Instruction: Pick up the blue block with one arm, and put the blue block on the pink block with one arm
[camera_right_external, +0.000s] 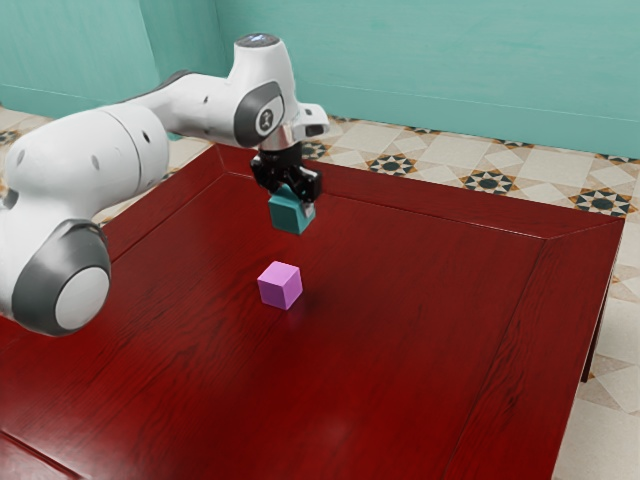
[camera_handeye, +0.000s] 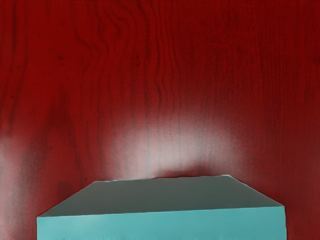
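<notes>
The black two-finger gripper (camera_right_external: 293, 200) points downward, with both fingers pressed against opposite sides of the blue-green solid cube block (camera_right_external: 291, 216). The block is pinched between them and hangs below the hand. In the exterior view the block appears raised clear of the dark red wooden table (camera_right_external: 430, 330) and touches nothing but the fingers.

In the wrist view, the same block (camera_handeye: 160, 220) sits directly under the hand. Its brighter top face and darker side face are both visible. Beyond it lies the grained table surface (camera_handeye: 160, 75), with a pale glossy patch just past the block's far edge.

The pink solid cube block (camera_right_external: 280, 285) rests flat on the table. It is apart from the held block and lies lower in the exterior view, nearer the camera. The two blocks are not in contact.

The white seven-joint arm (camera_right_external: 130, 150) enters from the exterior view's left and reaches toward the right, with its wrist bent down over the table's far half.

Beyond the table is a patterned tile floor (camera_right_external: 480, 160), and behind that a plain teal wall (camera_right_external: 450, 50).
</notes>
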